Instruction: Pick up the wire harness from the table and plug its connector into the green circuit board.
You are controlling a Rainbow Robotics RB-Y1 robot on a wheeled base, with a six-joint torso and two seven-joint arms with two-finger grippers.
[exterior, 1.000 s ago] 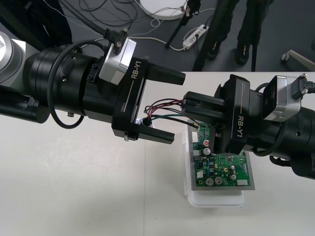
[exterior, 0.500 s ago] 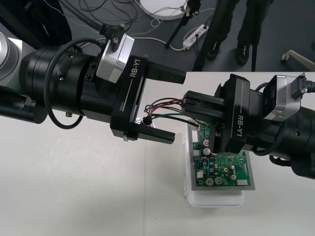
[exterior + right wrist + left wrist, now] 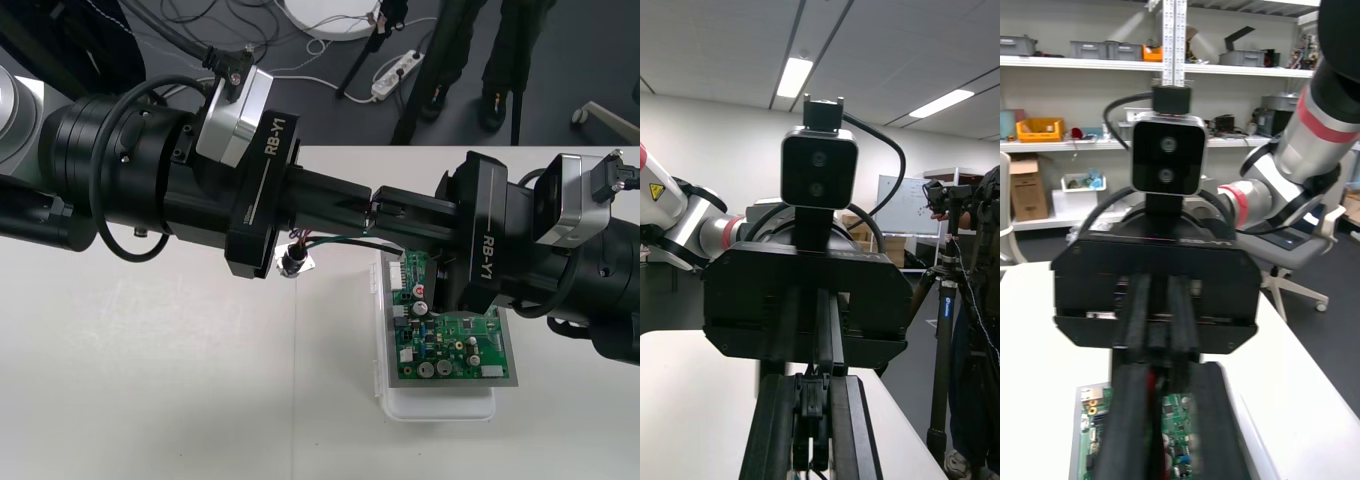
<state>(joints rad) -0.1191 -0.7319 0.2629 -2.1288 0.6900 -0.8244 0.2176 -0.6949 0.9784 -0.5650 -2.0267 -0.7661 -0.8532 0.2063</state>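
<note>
Above the table, the wire harness hangs between my two grippers, which meet tip to tip. My left gripper (image 3: 352,200) is shut on its red and black wires; a red strand (image 3: 1154,377) shows between the fingers. My right gripper (image 3: 400,218) is shut on the harness's small black plug (image 3: 814,395). The green wire (image 3: 345,240) runs below the fingers, and the round metal socket (image 3: 293,262) dangles under the left gripper. The green circuit board (image 3: 452,342) sits on its white base (image 3: 440,405), below and in front of the right gripper. The plug is held above the board, not in it.
The table's far edge (image 3: 400,147) runs just behind both arms, with dark floor, cables and a power strip (image 3: 395,72) beyond. Bare tabletop (image 3: 150,380) spreads to the left of the board and in front of it.
My left gripper's fingers, wide apart around the wires a second ago, have shut on them. The right gripper and the board have not moved.
</note>
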